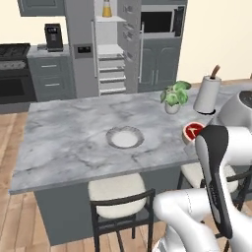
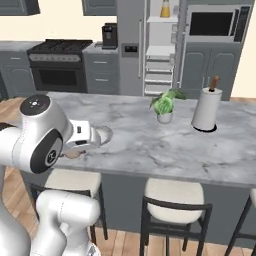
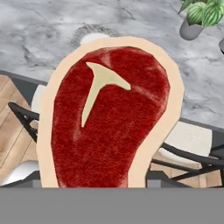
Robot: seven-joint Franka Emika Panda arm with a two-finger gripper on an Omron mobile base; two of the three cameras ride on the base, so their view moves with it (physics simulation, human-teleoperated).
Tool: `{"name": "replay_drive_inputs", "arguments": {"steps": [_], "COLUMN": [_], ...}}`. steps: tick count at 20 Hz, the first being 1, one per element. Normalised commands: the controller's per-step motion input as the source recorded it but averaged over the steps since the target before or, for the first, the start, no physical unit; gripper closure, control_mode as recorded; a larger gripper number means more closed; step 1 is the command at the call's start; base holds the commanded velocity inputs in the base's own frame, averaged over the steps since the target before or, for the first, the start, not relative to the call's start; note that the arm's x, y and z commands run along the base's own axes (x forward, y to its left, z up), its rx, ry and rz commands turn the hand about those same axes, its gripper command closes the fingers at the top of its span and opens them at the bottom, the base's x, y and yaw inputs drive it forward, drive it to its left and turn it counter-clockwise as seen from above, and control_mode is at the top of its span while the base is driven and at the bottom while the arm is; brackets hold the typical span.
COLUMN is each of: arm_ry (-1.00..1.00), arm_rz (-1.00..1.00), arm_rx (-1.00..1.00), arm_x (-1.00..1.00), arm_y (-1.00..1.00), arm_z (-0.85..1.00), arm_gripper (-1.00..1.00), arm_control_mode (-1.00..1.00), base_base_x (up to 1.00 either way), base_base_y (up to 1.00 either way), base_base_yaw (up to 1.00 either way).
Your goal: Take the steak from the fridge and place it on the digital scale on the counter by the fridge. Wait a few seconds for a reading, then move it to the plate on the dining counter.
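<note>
Steak sits right in front of the hand camera, held at the gripper; fingertips hidden behind it, so cannot tell how the jaws stand. Long axis runs up-down in hand view, rounded end toward the plate. Steak hangs over the counter edge, right of the plate.
</note>
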Motion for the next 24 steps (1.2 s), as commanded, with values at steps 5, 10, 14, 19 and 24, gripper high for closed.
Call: {"name": "replay_drive_inputs", "arguments": {"steps": [5, 10, 14, 19, 24], "arm_ry": [0.00, 0.00, 0.00, 0.00, 0.00], "arm_rz": [0.00, 0.00, 0.00, 0.00, 0.00], "arm_rx": [0.00, 0.00, 0.00, 0.00, 0.00], "arm_x": [0.00, 0.00, 0.00, 0.00, 0.00], "arm_y": [0.00, 0.00, 0.00, 0.00, 0.00], "arm_z": [0.00, 0.00, 0.00, 0.00, 0.00], "arm_gripper": [1.00, 1.00, 1.00, 1.00, 1.00], "arm_control_mode": [1.00, 1.00, 1.00, 1.00, 1.00], "base_base_x": [0.30, 0.70, 0.29, 0.10, 0.00], "base_base_y": [-0.41, 0.02, 0.15, 0.08, 0.00], "base_base_yaw": [0.07, 0.00, 0.07, 0.15, 0.00]}}
